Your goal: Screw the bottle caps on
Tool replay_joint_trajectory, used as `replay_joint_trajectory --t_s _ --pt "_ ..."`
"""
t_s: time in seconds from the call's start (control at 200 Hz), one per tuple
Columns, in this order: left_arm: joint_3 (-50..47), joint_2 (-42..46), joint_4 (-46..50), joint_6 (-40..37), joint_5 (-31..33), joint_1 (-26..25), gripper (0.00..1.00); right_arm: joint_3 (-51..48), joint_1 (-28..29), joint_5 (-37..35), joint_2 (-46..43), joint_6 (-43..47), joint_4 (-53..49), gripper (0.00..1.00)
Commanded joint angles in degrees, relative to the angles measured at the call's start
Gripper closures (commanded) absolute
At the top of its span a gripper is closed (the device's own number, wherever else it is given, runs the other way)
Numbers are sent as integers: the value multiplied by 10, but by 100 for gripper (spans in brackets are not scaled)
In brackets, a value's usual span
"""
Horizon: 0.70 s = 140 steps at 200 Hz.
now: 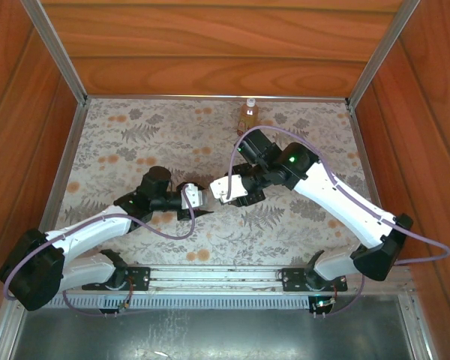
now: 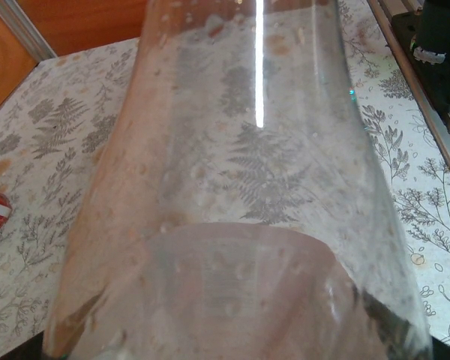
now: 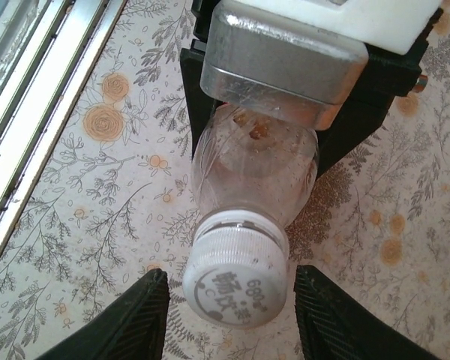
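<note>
- The clear bottle [image 3: 255, 176] is clamped by its body in the left gripper [image 1: 193, 198]; the black jaws are seen pressed against both sides of it, closed down to the bottle's width
- The bottle is held over the middle of the flower-patterned tabletop [image 1: 127, 135], lying roughly on its side, with the neck turned toward the right arm; in the left wrist view its transparent wall is seen from very close, with the fern print visible through it
- A white cap [image 3: 236, 279] with ribbed sides and moulded lettering is seated on the bottle's neck; how far it is threaded on cannot be told
- The right gripper [image 3: 232, 304] is placed around this cap; its fingers [image 3: 131, 319] are set one on each side, parted, with a thin gap seen on both sides, so nothing is gripped
- The amber bottle [image 1: 248, 115] is stood upright at the far edge of the table, well apart from both grippers; a pale cap [image 1: 249, 101] is seen on top of it
</note>
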<state>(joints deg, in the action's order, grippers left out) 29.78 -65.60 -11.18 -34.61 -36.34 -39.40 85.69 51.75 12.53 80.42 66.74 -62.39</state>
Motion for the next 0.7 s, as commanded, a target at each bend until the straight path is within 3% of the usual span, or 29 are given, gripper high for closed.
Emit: replay_joint_trajectory --t_s 0.0,0.23,0.695 --pt "15 -3 5 3 -18 4 41 6 6 20 4 13 2 52" --pt "15 -9 5 2 -18 4 41 5 8 19 2 10 4 55" --pt "20 -2 5 8 -14 4 41 -13 8 10 -4 -37 26 71"
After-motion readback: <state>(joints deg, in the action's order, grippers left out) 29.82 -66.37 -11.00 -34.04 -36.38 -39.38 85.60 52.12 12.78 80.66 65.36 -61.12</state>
